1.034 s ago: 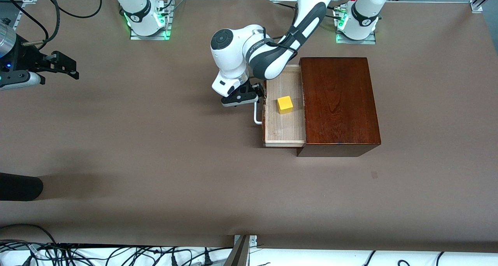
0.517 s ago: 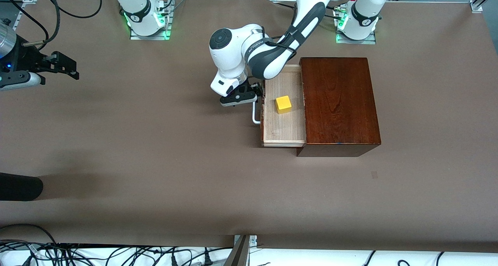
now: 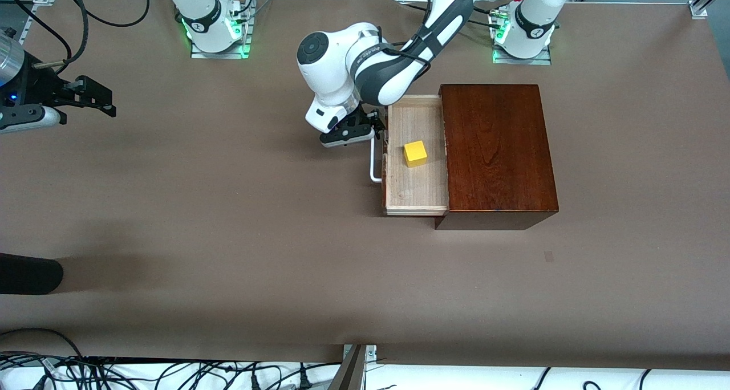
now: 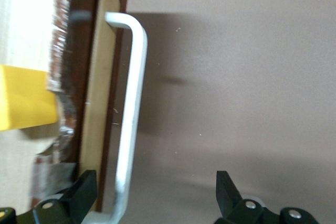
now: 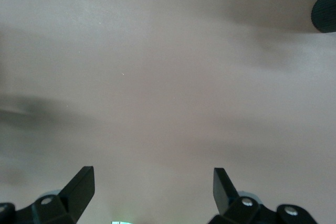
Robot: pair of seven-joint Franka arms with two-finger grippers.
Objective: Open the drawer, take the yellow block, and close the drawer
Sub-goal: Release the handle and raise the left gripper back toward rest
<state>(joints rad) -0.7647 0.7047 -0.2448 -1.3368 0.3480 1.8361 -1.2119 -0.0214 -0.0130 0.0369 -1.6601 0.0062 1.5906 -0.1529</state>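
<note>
The small bright yellow cube (image 3: pixel 416 153) lies in the open pale-wood drawer (image 3: pixel 414 193), just beside the left gripper (image 3: pixel 373 132), whose empty fingers gape over the drawer's white loop handle (image 3: pixel 373 165); the right gripper (image 5: pixel 152 182), also open, waits well apart.

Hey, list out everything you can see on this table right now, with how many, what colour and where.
wooden box: one, glossy dark brown, on the table toward the left arm's end.
drawer: one, pale wood tray, pulled out of the box toward the right arm's end.
handle: one, white loop, on the drawer's front.
yellow block: one, bright yellow, lying in the open drawer.
table: one, brown covering.
left pincer: one, black fingers, open, at the handle's end nearer the bases, not gripping it.
right pincer: one, black, open, over bare table at the right arm's end, waiting.
</note>
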